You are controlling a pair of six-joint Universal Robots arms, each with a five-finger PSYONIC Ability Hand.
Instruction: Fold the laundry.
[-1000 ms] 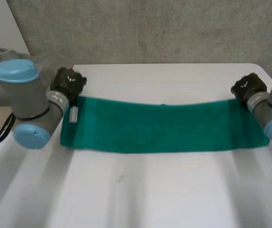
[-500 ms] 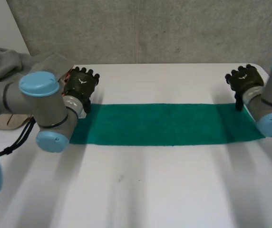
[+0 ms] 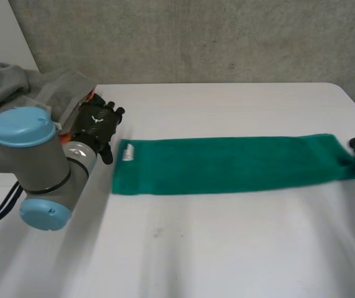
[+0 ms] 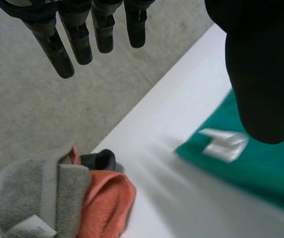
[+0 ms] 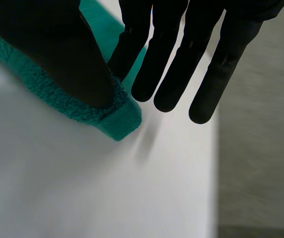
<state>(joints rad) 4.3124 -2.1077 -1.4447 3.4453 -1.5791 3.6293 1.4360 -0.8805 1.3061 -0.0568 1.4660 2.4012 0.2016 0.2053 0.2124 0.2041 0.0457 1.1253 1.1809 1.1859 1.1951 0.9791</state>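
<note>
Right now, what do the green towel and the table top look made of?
The green towel looks like cotton terry: fuzzy pile, thick hemmed edge in the right wrist view. The table top is smooth matte white, probably laminate.

Your left hand hangs open above the white table, its fingers straight and well apart from the thumb, holding nothing. Just past the thumb tip lies a corner of the green towel, its white label showing. Beyond the fingertips, a grey cloth and an orange cloth sit bunched together at the table's edge.
</note>
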